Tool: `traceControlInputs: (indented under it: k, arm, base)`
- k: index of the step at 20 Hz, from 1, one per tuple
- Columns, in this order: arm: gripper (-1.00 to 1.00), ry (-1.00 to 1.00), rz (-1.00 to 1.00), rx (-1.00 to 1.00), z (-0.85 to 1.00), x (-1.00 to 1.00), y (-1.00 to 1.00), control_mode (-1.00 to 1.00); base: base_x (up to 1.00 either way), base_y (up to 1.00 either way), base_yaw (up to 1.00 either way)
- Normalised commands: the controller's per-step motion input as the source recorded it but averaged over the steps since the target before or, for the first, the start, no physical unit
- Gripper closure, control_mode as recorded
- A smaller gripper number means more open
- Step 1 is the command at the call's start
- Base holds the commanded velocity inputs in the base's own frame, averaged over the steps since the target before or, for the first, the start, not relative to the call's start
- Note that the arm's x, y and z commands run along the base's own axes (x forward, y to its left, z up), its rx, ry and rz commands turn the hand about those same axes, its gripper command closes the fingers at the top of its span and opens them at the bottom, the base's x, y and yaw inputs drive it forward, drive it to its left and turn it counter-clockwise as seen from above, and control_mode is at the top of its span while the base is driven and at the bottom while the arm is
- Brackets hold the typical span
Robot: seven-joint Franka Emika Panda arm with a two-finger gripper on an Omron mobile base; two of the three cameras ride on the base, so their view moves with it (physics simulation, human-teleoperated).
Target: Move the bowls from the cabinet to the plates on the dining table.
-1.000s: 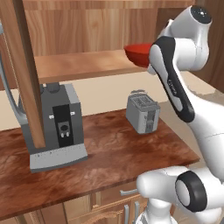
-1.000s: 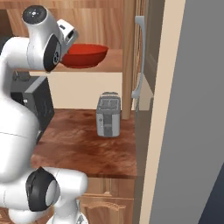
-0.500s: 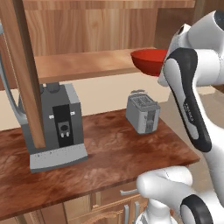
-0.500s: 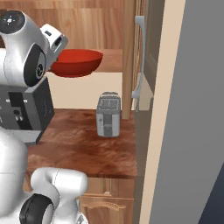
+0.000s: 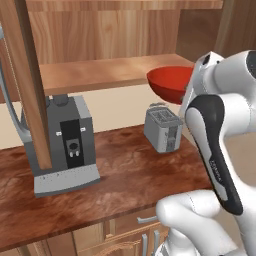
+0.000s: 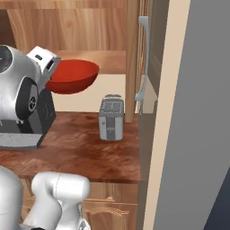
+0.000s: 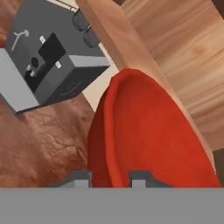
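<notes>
A: Left base view first. Where is the red bowl (image 5: pixel 170 84)?
B: In the air, out past the front edge of the cabinet shelf (image 5: pixel 105 73) and above the toaster (image 5: pixel 163 128). The arm covers its right side, so the claw itself is hidden here. The coffee machine (image 5: pixel 64 144) stands well off to the left on the counter (image 5: pixel 125 180), partly behind the open cabinet door (image 5: pixel 29 85).

A: And the right base view?
B: The same bowl (image 6: pixel 72 76) juts from the white hand, its free side toward the cabinet (image 6: pixel 72 27), the toaster (image 6: pixel 111 117) lower and beyond it. The fingers are covered by the wrist, so the hold can't be read here either.

A: Hand view, then?
B: The two finger tips of the claw (image 7: pixel 110 178) rise on either side of the bowl's near rim (image 7: pixel 111 131), one inside, one outside, so it is clamped on that rim. The bowl (image 7: pixel 148 144) hangs edge-on ahead of the claw, held by its lip, I'd judge because the thin wall is all narrow jaws can pinch. Beyond it lie the shelf board (image 7: pixel 127 48) and the coffee machine (image 7: pixel 48 65).

A: Anything missing?
B: Plates, dining table and the other bowl aren't visible, and the bowl's near end is hidden.
</notes>
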Motion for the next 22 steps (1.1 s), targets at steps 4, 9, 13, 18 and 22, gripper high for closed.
traceControlInputs:
  k: [4, 9, 13, 18, 22]
  arm:
    - [1.00, -0.18, 0.00, 0.00, -0.33, -0.01, 0.16, -1.00]
    - [1.00, -0.12, 0.00, 0.00, 0.00, -0.36, 0.07, -1.00]
    - [1.00, -0.02, 0.00, 0.00, 0.01, -0.61, 0.00, -1.00]
    - [1.00, 0.00, 0.00, 0.00, 0.04, -0.46, 0.00, -1.00]
    - [1.00, 0.00, 0.00, 0.00, 0.00, -0.02, 0.00, -1.00]
  base:
    - [0.00, 0.00, 0.00]
    - [0.00, 0.00, 0.00]
    - [0.00, 0.00, 0.00]
    - [0.00, 0.00, 0.00]
    - [0.00, 0.00, 0.00]
